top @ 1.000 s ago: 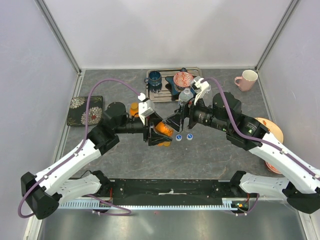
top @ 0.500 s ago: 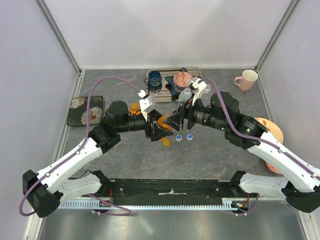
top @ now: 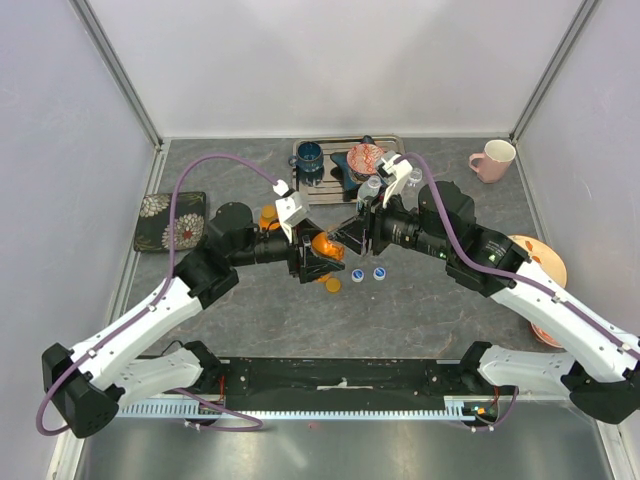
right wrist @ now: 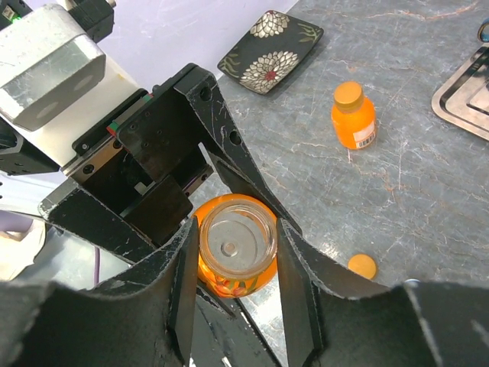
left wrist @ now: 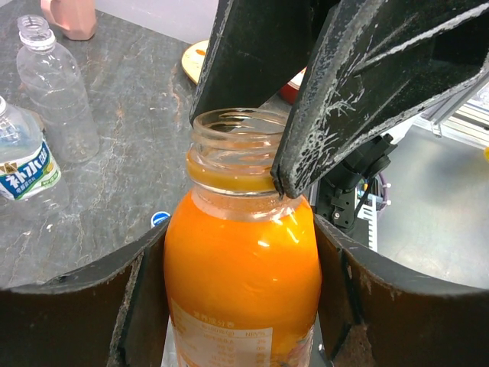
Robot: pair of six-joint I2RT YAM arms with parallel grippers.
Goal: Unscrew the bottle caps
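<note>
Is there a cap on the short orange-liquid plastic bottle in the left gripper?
No, the orange-liquid bottle has a bare, open threaded mouth.

Open bottle (top: 322, 246) mid-tabletop, left fingers (left wrist: 92, 306) flanking its body, right fingers (left wrist: 359, 84) flanking its neck. Three caps (top: 357, 274) lie just in front, toward the near edge. Capped bottle (top: 267, 217) sits to its left, a little farther back. Tray (top: 330, 141) at the far edge, mug (top: 309, 157) and bowl (top: 366, 160) on it, water bottles (left wrist: 57, 99) just before it. Second mug (top: 492, 159), far right corner. Dish (top: 171, 220), left edge; plate (top: 545, 262), right edge.
</note>
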